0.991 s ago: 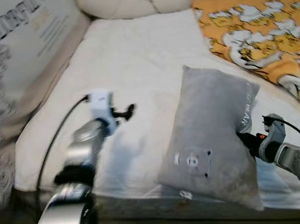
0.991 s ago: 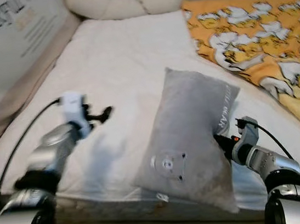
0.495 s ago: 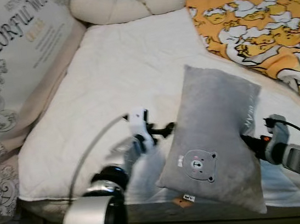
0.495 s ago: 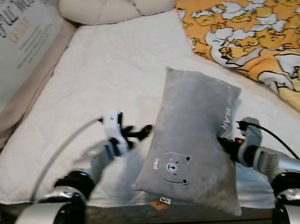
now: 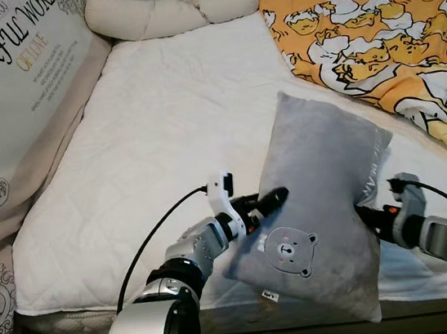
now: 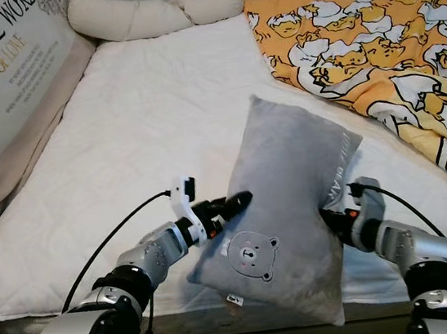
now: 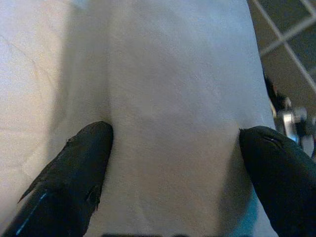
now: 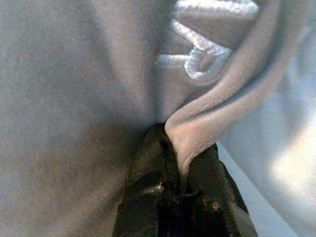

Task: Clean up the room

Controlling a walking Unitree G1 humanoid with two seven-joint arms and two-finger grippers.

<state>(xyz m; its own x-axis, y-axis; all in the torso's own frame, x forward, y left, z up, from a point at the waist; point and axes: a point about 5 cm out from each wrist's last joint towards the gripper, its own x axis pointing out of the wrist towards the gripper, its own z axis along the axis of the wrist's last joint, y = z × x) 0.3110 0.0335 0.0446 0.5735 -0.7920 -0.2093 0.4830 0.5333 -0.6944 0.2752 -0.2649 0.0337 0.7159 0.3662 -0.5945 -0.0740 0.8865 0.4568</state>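
Right tool point(image 8: 180, 170): clamped on edge of grey pillow point(image 5: 319, 204) | Left tool point(image 5: 271, 202): fingers point(image 7: 81, 163) spread apart, tips against pillow's left edge | Pillow: propped upright at near edge of bed point(image 5: 159, 118), bear patch facing camera | Far right: orange duck blanket point(image 5: 379, 31) | Far end: cream bolster point(image 5: 162, 12)

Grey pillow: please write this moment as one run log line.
grey pillow: held upright over bed | right gripper: shut on edge | left gripper: open, at face
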